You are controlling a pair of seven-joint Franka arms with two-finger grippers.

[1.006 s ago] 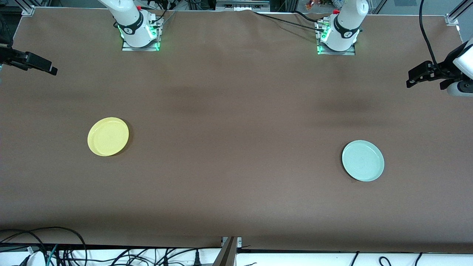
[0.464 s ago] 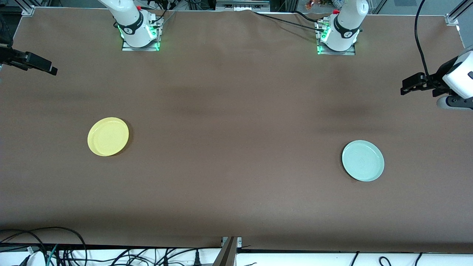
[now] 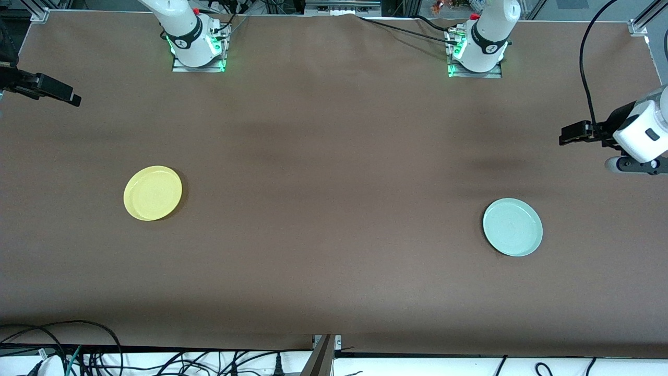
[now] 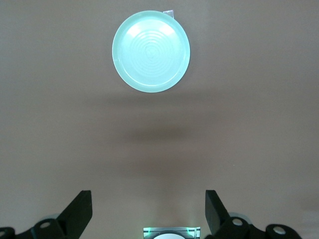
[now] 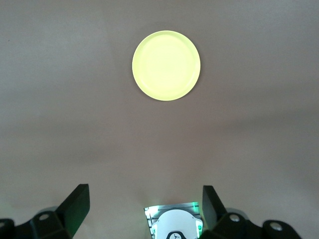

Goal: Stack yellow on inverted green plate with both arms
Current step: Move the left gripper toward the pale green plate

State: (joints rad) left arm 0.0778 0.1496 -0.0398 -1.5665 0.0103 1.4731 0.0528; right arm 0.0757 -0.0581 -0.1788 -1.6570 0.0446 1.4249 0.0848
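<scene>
The yellow plate (image 3: 153, 192) lies rim up on the brown table toward the right arm's end; it also shows in the right wrist view (image 5: 166, 65). The green plate (image 3: 512, 226) lies rim up toward the left arm's end, its rings showing in the left wrist view (image 4: 151, 51). My left gripper (image 3: 574, 133) hangs open and empty over bare table at the left arm's end, apart from the green plate; its fingers stand wide apart (image 4: 148, 209). My right gripper (image 3: 57, 94) is open and empty (image 5: 144, 206) over the table's edge at the right arm's end.
The two arm bases (image 3: 197, 44) (image 3: 477, 49) stand along the table's edge farthest from the front camera. Loose cables (image 3: 94, 355) lie off the table's edge nearest the front camera. A wide stretch of bare brown table (image 3: 334, 209) lies between the plates.
My left gripper has come lower in the front view and a little toward the table's middle, closer to the green plate. The right arm and both plates have not moved.
</scene>
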